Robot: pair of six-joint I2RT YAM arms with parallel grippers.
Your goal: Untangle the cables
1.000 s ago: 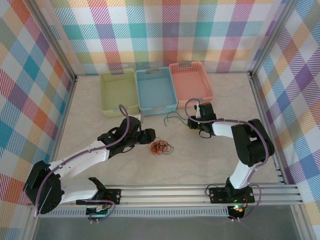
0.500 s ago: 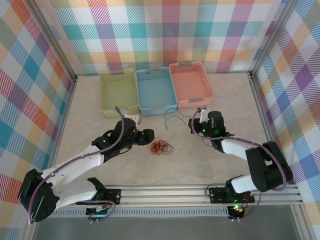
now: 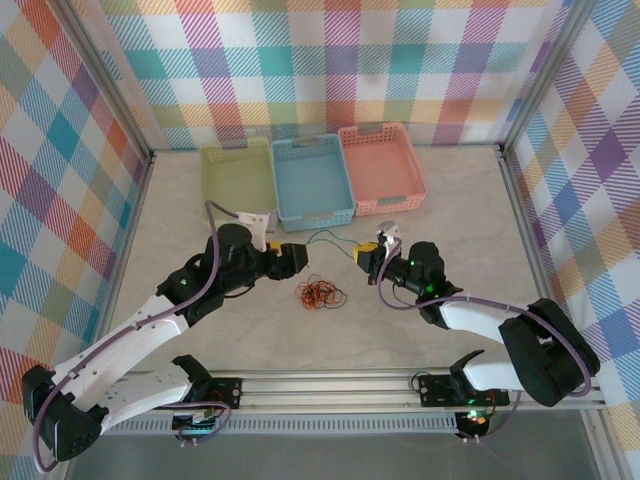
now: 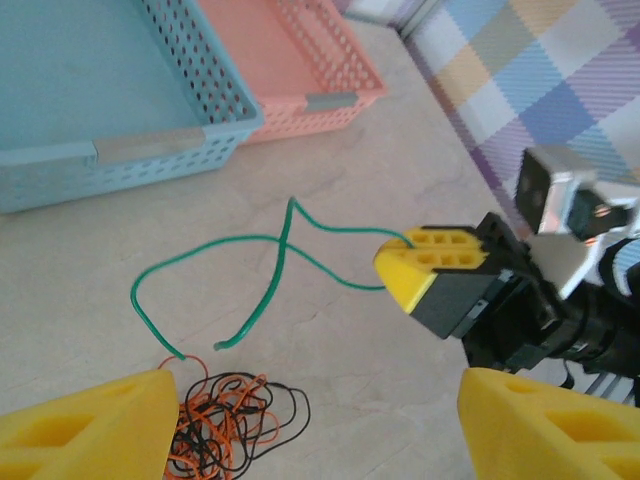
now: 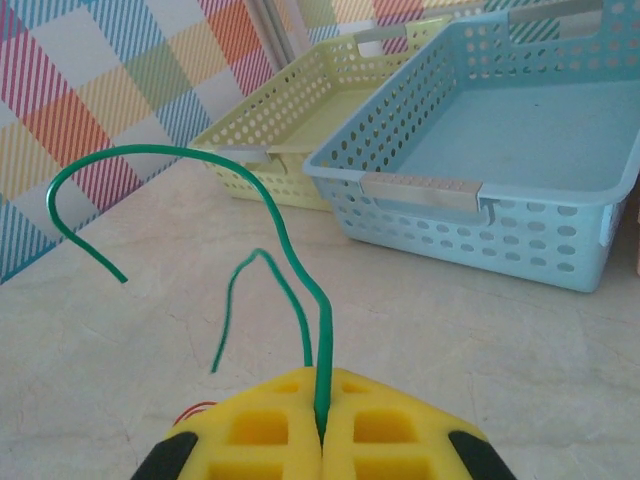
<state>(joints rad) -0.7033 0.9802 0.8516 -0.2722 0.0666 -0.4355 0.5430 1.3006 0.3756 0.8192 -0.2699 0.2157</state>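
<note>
Left arm reaches from its base at the near left diagonally toward the centre, forearm raised, wrist pointing right. Left gripper (image 3: 295, 258) is released, pads spread wide with nothing between them. On its wrist cam the gripper (image 4: 318, 400) hangs high over the table, in sight of the clump of orange and black cables (image 4: 225, 415).

Right arm is folded, with the elbow out to the near right and the forearm running left, low over the table (image 3: 450, 240). Right gripper (image 3: 368, 255) is clenched on the green cable (image 3: 330, 238) partway along. On its own cam the pads of the gripper (image 5: 322, 425) meet with the green cable (image 5: 323, 340) rising out of the seam.

The green cable (image 4: 240, 238) loops left from the right gripper (image 4: 435, 265), between the two grippers and just near of the blue basket (image 3: 315, 218). One free end reaches toward the clump's edge; I can't tell if it's hooked in.

The clump (image 3: 318, 294) sits mid-table, nearer than both grippers.
</note>
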